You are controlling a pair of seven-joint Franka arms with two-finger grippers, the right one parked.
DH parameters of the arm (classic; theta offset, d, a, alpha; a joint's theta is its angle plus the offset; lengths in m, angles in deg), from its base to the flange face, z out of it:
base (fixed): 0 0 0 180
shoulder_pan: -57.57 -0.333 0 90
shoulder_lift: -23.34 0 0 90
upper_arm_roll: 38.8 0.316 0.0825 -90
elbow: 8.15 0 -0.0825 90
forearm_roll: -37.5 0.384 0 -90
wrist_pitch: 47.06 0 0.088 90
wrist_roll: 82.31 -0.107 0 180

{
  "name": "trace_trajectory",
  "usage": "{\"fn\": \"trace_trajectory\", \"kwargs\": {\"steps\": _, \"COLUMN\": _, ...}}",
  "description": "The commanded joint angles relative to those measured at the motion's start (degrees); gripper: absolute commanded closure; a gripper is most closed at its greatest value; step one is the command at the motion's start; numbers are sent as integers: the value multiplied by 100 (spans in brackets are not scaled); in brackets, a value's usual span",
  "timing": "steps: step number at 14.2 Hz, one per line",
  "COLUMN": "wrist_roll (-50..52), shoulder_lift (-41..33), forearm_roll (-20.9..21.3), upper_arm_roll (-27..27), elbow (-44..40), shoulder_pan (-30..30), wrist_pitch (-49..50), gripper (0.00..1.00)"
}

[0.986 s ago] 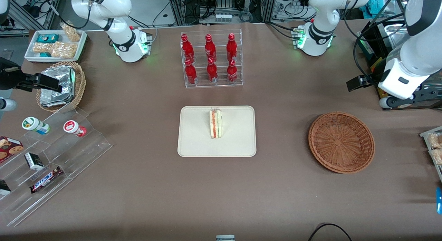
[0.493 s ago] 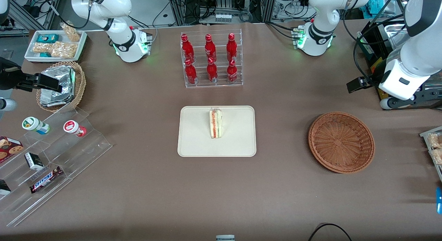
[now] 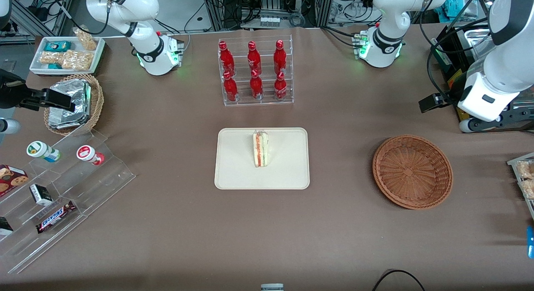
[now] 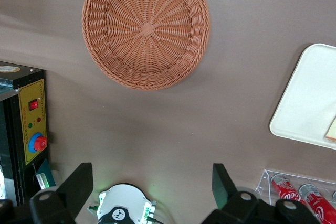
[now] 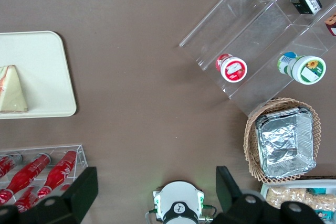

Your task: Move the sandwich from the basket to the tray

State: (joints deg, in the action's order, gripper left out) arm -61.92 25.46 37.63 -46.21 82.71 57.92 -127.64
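The sandwich (image 3: 260, 149), a white wedge with red and green layers, stands on the cream tray (image 3: 288, 166) at the table's middle. Both also show in the right wrist view, sandwich (image 5: 11, 90) on tray (image 5: 44, 66). The reddish-brown basket (image 3: 412, 172) lies empty toward the working arm's end. My left gripper (image 3: 442, 105) hangs high above the table, farther from the front camera than the basket. In the left wrist view it (image 4: 151, 182) is open with nothing between its fingers, well apart from the basket (image 4: 146, 29) and the tray (image 4: 310, 108).
A clear rack of red bottles (image 3: 255, 72) stands farther back than the tray. The working arm's base (image 3: 379, 49) and a black control box (image 4: 26, 129) are near the gripper. A tan basket of foil packs (image 3: 73, 103) and an acrylic snack stand (image 3: 62, 186) lie toward the parked arm's end.
The left arm has stayed still. The sandwich, tray and basket have not moved.
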Motion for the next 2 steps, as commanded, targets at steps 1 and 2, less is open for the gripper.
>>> {"fn": "trace_trajectory", "kwargs": {"steps": 1, "wrist_roll": 70, "shoulder_lift": 52, "forearm_roll": 22, "upper_arm_roll": -59, "elbow": -112, "shoulder_pan": -71, "wrist_pitch": 7, "gripper": 0}}
{"fn": "trace_trajectory", "kwargs": {"steps": 2, "wrist_roll": 70, "shoulder_lift": 52, "forearm_roll": 22, "upper_arm_roll": -59, "elbow": -112, "shoulder_pan": -71, "wrist_pitch": 7, "gripper": 0}}
